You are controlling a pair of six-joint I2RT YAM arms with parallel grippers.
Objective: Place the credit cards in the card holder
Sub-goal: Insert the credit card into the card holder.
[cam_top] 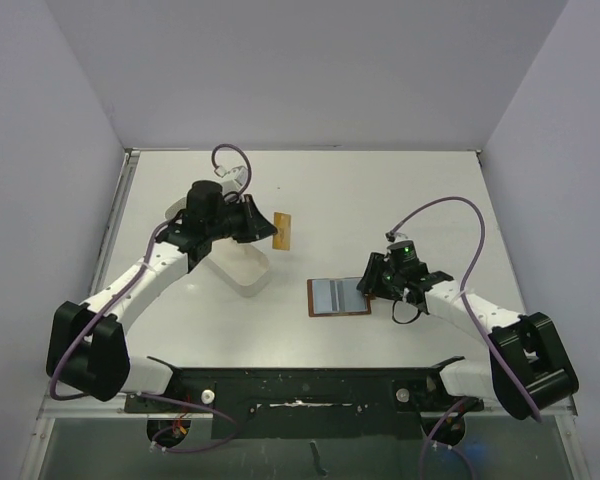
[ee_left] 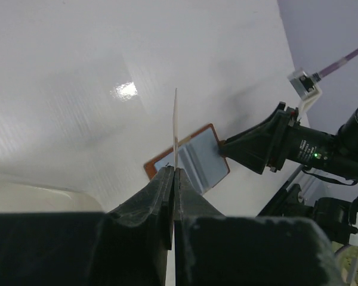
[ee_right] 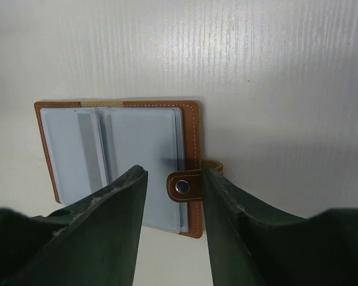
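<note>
The card holder (cam_top: 338, 296) lies open on the table, brown leather with bluish-grey pocket faces. My left gripper (cam_top: 264, 226) is shut on the yellow-orange credit card (cam_top: 282, 231) and holds it on edge above the table, up and left of the holder. In the left wrist view the card (ee_left: 175, 119) shows edge-on, rising from my closed gripper (ee_left: 175, 171), with the holder (ee_left: 194, 162) beyond. My right gripper (cam_top: 369, 284) is open at the holder's right edge. In the right wrist view the gripper (ee_right: 174, 174) straddles the snap tab (ee_right: 182, 186) of the holder (ee_right: 131, 149). I cannot tell a separate bluish-grey card from the pockets.
A long white tray (cam_top: 242, 270) lies under the left arm, left of the holder, and its rim shows in the left wrist view (ee_left: 36, 199). Grey walls close the table on three sides. The arm bases and a black bar run along the near edge (cam_top: 300, 385).
</note>
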